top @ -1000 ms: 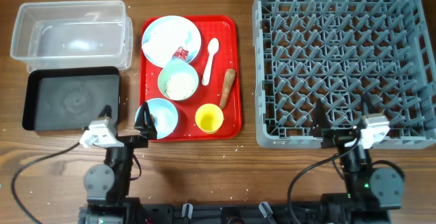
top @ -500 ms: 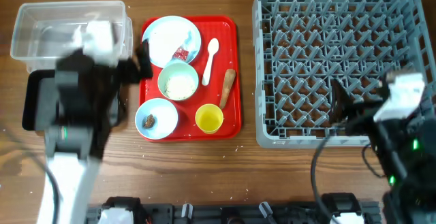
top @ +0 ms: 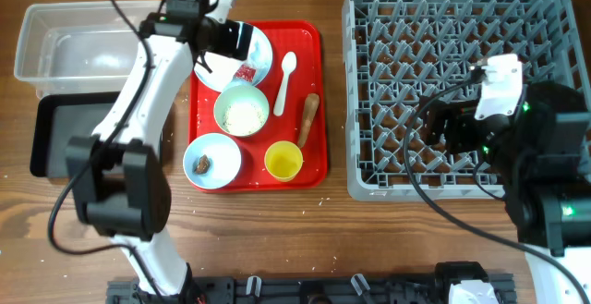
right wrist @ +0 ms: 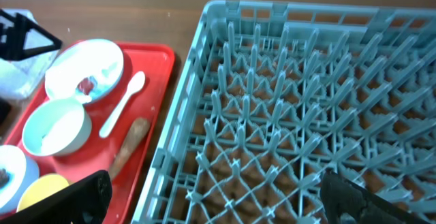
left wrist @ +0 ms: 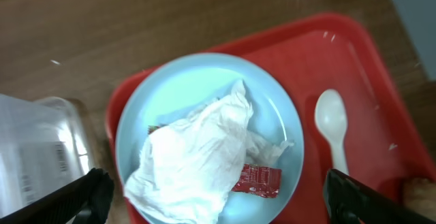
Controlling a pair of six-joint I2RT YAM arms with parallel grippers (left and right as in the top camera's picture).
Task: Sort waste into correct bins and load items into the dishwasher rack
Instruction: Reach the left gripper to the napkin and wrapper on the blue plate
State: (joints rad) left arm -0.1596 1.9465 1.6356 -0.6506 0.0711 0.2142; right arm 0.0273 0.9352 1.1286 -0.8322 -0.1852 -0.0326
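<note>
My left gripper [top: 222, 45] hangs open and empty over the pale blue plate [top: 261, 56] at the back of the red tray. In the left wrist view the plate [left wrist: 204, 88] holds the crumpled white tissue [left wrist: 191, 156] and the red wrapper [left wrist: 259, 181], between my open fingers [left wrist: 218, 203]. The white spoon [top: 286, 68], brown stick [top: 309, 117], rice bowl [top: 242, 112], bowl with the brown lump [top: 202, 164] and yellow cup [top: 283, 161] lie on the tray. My right gripper [top: 448, 128] is open and empty over the grey rack [top: 462, 27], also in the right wrist view [right wrist: 214, 203].
The clear tub [top: 92, 50] stands at the back left, with the black tray [top: 55, 138] in front of it, partly under my left arm. The red serving tray [top: 314, 41] lies between the bins and the rack. Cables trail along the table's front edge.
Both arms have moved back from the table's front edge. The left swung back over the plate. The right moved back over the middle of the rack.
</note>
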